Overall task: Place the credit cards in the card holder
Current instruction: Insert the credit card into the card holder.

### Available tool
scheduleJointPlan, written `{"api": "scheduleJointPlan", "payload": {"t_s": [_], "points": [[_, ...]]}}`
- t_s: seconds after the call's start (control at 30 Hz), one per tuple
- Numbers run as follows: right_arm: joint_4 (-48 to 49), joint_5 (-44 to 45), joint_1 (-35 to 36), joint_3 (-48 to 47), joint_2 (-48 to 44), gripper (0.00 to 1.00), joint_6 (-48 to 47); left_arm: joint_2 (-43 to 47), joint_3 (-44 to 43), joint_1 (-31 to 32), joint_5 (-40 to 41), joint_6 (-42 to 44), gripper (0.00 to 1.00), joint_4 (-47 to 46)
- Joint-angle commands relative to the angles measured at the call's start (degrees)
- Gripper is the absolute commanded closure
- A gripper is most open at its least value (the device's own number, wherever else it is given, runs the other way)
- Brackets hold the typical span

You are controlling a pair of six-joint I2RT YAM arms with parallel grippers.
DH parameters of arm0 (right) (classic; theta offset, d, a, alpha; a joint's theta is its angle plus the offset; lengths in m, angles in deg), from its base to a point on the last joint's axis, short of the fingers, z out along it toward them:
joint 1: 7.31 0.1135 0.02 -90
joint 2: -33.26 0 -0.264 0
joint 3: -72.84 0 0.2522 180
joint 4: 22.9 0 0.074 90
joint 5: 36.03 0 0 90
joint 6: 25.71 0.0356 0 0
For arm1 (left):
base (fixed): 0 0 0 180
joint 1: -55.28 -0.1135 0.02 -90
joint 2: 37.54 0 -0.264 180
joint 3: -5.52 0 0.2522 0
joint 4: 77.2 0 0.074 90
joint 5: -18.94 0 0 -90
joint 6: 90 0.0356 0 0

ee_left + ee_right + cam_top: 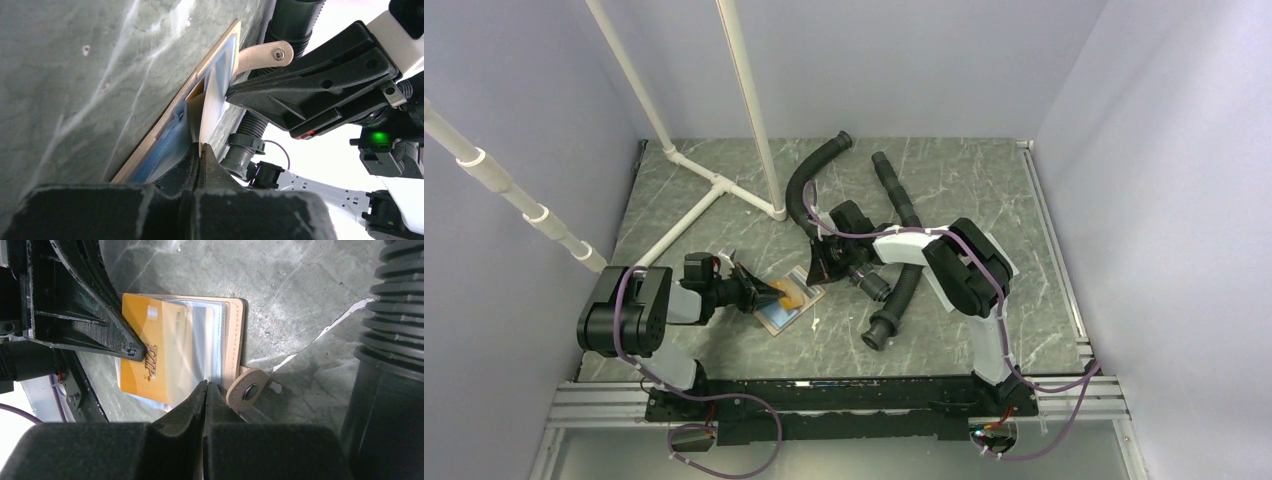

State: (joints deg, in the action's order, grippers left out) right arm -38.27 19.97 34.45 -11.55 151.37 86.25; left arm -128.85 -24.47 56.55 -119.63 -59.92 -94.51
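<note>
Right wrist view had the card holder (pixel 234 335) lying open on the counter (pixel 300 285), its clear sleeves (pixel 207 335) facing up and its snap tab (pixel 247 390) sticking off one edge. The orange-yellow card (pixel 150 335) lay slanted across the sleeves. One end seemed tucked under cloudy plastic and the other hung past the holder's edge. The left gripper (pixel 136 351) was clamped tight on what looked to be that card's edge. The right gripper (pixel 206 389) was closed too, its tips meeting at the sleeve edge beside the tab, though whether it had nipped the plastic could not be told.

The step in hand looked to be sliding the card home. Doing it well would mean squaring the crooked card to the pocket mouth first. It should then be pushed flat and low while the right side pinned the holder against skidding. Forcing it at an angle would likely buckle the sleeve.

From the top camera, the left arm lay low with its forearm near level, reaching in from the left. The right arm was bent at the elbow, its wrist turned toward the holder from the far side, beside a black corrugated hose (pixel 904 290).
</note>
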Motion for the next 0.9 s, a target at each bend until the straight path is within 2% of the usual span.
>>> {"api": "scheduleJointPlan", "payload": {"t_s": [0.0, 0.2, 0.4, 0.47, 0.53, 0.67, 0.87], "points": [[-2.6, 2.5, 0.9, 1.9, 3.5, 0.99, -1.0, 1.4, 1.0, -0.3, 7.1, -1.7, 1.00, -3.9], [-1.9, 2.3, 0.9, 3.0, 2.7, 0.95, 0.3, 1.7, 2.5, -0.1, 7.6, -2.2, 1.00, -6.5], [-2.1, 2.3, 0.9, 3.6, 1.9, 0.93, 0.5, 8.7, 1.6, 0.1, 10.1, 3.9, 0.75, 9.0], [-2.4, 2.4, 0.9, 3.4, 2.2, 0.93, 0.3, 11.1, 1.5, 0.1, 10.7, 4.6, 0.70, 11.8], [-2.3, 2.2, 1.0, 3.2, 2.3, 0.94, 0.4, 13.0, 1.2, 0.1, 10.9, 4.6, 0.70, 13.5], [-2.6, 2.3, 1.5, 2.8, 2.5, 0.94, 0.3, 12.9, 0.2, 0.1, 10.8, 5.0, 0.78, 14.9], [-3.3, 3.0, 2.3, 2.2, 2.9, 0.95, 0.0, 7.2, 1.5, 0.3, 9.0, 1.0, 0.91, 5.6]]}}
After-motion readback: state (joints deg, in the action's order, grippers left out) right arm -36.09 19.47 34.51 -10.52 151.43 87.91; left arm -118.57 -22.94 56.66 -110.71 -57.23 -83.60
